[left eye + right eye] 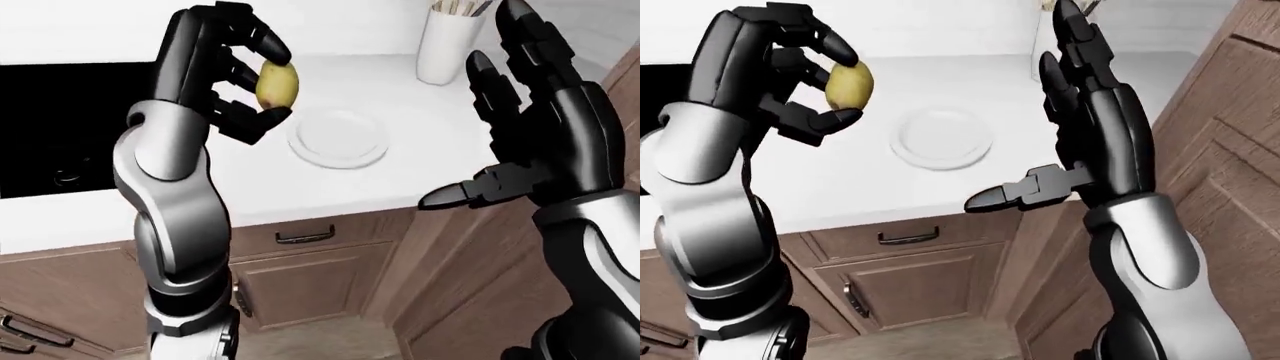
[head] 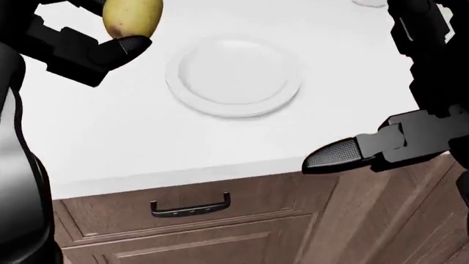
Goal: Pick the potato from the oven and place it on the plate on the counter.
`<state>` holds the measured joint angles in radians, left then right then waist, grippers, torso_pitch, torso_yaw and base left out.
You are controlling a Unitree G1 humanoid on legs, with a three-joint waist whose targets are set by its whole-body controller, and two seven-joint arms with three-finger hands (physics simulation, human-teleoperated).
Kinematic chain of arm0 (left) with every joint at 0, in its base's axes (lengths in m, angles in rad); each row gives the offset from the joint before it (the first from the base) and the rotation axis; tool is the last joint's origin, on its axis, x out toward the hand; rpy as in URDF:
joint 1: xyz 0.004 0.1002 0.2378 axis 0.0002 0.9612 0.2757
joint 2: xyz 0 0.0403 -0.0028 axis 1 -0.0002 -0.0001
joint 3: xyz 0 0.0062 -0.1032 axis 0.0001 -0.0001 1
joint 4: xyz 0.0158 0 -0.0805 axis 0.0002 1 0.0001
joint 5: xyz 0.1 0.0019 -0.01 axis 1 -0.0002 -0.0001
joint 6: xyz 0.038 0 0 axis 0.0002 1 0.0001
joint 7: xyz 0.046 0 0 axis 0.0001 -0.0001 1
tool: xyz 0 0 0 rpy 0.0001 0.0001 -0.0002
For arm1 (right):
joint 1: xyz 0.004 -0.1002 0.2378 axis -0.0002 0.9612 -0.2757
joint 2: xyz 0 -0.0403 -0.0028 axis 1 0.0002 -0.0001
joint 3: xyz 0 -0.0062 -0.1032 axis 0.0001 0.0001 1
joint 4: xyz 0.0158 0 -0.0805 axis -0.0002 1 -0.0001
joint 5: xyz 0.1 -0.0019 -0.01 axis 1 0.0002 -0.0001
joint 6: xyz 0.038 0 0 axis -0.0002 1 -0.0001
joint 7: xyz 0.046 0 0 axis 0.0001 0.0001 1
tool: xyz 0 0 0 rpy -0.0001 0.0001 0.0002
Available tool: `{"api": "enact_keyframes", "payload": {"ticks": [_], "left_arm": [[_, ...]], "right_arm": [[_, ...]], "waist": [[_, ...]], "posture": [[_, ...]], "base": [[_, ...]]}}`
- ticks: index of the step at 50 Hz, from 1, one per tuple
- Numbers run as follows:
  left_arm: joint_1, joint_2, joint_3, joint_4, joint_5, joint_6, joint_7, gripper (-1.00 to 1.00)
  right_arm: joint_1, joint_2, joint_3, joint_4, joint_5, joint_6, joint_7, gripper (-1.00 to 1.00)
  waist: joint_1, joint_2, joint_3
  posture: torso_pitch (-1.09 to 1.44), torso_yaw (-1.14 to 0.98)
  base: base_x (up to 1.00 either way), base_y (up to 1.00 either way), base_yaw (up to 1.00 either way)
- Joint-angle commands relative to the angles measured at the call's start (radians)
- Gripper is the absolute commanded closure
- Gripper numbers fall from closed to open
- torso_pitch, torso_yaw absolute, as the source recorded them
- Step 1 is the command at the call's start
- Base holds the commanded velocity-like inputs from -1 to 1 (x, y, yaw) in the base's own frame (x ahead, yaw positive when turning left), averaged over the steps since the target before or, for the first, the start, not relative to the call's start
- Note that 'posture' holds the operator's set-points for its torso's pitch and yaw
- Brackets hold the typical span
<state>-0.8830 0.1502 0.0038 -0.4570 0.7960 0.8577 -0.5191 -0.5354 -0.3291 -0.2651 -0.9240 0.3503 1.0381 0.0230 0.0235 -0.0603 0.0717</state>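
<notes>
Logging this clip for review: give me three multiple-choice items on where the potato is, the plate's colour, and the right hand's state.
1. Where is the potato?
A. in the left hand, held above the counter
B. lying on the plate
C. on the floor

2. What colour is the plate?
A. blue
B. white
C. black

3. What state is the right hand in?
A. closed round the potato
B. gripping the drawer handle
C. open and empty

Key: A, fingers close round it left of the plate; B, it matches the pale counter; C, its fingers are spread with nothing between them.
</notes>
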Motion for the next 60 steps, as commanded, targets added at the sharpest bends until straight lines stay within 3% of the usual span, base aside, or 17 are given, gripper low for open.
{"api": "enact_keyframes", "payload": {"ticks": [1,2,7,14,25,47,60], "left_arm": [[-0.016,0.002,0.004,-0.012,0.007,-0.011,0.005,0.6],[-0.015,0.001,0.003,-0.011,0.007,-0.013,0.005,0.6],[-0.021,0.0,0.005,-0.002,0.007,-0.018,0.006,0.6],[-0.066,-0.012,-0.003,0.038,0.007,-0.009,0.006,0.6],[-0.125,-0.066,-0.034,0.23,-0.025,-0.105,0.099,0.59],[-0.259,-0.184,-0.068,0.846,-0.085,-0.406,0.396,0.58],[-0.278,-0.214,-0.088,1.01,-0.046,-0.468,0.477,0.33]], "right_arm": [[-0.008,-0.007,-0.01,-0.004,-0.009,-0.012,-0.003,-1.0],[-0.008,-0.006,-0.011,-0.003,-0.01,-0.013,-0.003,-1.0],[-0.007,-0.004,-0.013,-0.002,-0.012,-0.019,-0.002,-1.0],[-0.005,0.0,-0.006,0.001,-0.019,-0.025,-0.002,-1.0],[-0.006,0.005,-0.004,0.009,-0.027,-0.033,0.003,-1.0],[0.029,0.038,0.028,0.032,-0.078,-0.092,0.027,-1.0],[0.037,0.046,0.023,0.045,-0.088,-0.112,0.039,-1.0]], "waist": [[0.002,-0.029,-0.029],[0.0,0.014,-0.019],[-0.017,0.041,-0.043],[-0.019,0.034,-0.053],[-0.014,0.025,-0.05],[-0.005,0.012,-0.052],[-0.009,0.011,-0.06]], "posture": [[0.0,0.0],[0.0,0.0],[0.0,0.0],[0.0,0.0],[0.0,0.0],[0.0,0.0],[0.0,0.0]], "base": [[0.0,0.0,0.0],[0.0,0.0,0.0],[0.0,0.0,0.0],[0.0,0.0,0.0],[0.0,0.0,0.0],[0.0,0.0,0.0],[0.0,0.0,0.0]]}}
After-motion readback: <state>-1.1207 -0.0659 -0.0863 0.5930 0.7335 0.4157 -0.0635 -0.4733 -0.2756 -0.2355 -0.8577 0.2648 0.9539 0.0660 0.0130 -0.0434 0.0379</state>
